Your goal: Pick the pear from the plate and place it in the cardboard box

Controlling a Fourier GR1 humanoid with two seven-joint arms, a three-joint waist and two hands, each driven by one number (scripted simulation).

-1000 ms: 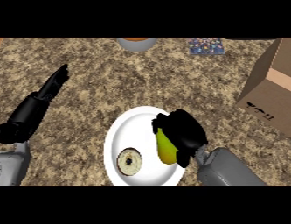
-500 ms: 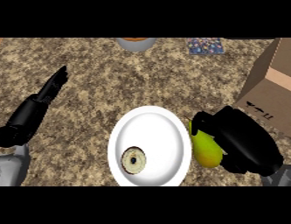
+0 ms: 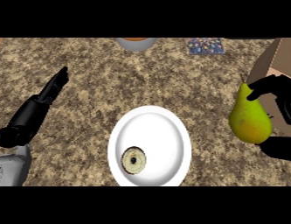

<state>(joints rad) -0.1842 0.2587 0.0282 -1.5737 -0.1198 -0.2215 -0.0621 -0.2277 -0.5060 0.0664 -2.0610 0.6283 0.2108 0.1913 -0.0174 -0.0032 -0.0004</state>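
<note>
The speckled desk (image 3: 109, 78) carried everything, and the cardboard box (image 3: 289, 57) stood at its right edge, open at the top so that fruit could be brought in from above. Next in size, the white plate (image 3: 151, 131) lay near the middle front, bearing only a small round slice (image 3: 134, 159) at its near end. The pear (image 3: 249, 118) was off the plate, held upright in the air just beside the box's near wall, stem up. The right hand (image 3: 288, 111) was clamped on it, fingers at the neck and thumb under the base, probably to carry it level. The left hand (image 3: 47, 94) rested at the left, fingers straight and apart from everything.
</note>
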